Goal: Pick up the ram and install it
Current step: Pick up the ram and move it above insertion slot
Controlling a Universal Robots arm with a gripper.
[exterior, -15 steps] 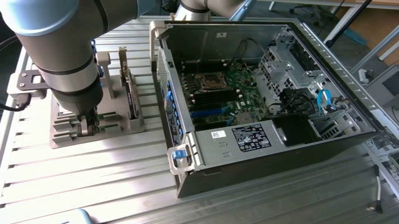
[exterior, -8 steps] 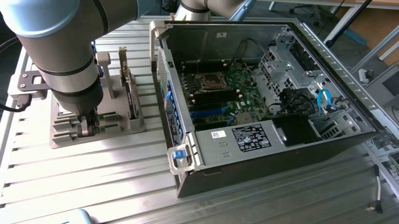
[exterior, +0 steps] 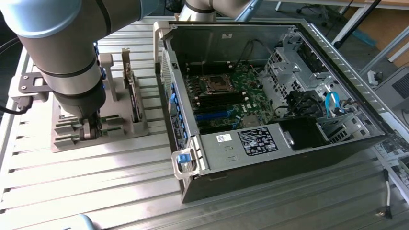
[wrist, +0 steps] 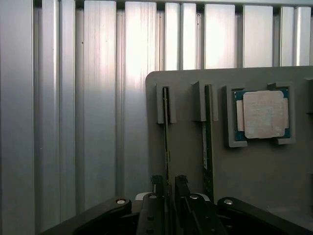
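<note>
In the wrist view the ram (wrist: 167,132), a thin green stick seen edge-on, stands upright in a slot of the grey holder (wrist: 186,161). My gripper (wrist: 168,185) is open, with one dark finger on each side of the stick's near end and a small gap to it. A second stick like it (wrist: 208,142) stands in the neighbouring slot. In the exterior view the gripper (exterior: 89,130) reaches down into the holder (exterior: 121,136) at the exterior view's left, and the gripper hides only the middle of the sticks there.
A square silver processor chip (wrist: 263,113) lies in a pocket of the holder. A dark expansion card (exterior: 131,96) stands upright in it. The open computer case (exterior: 275,153) with its motherboard (exterior: 227,96) sits to the exterior view's right on the slatted metal table (exterior: 96,182).
</note>
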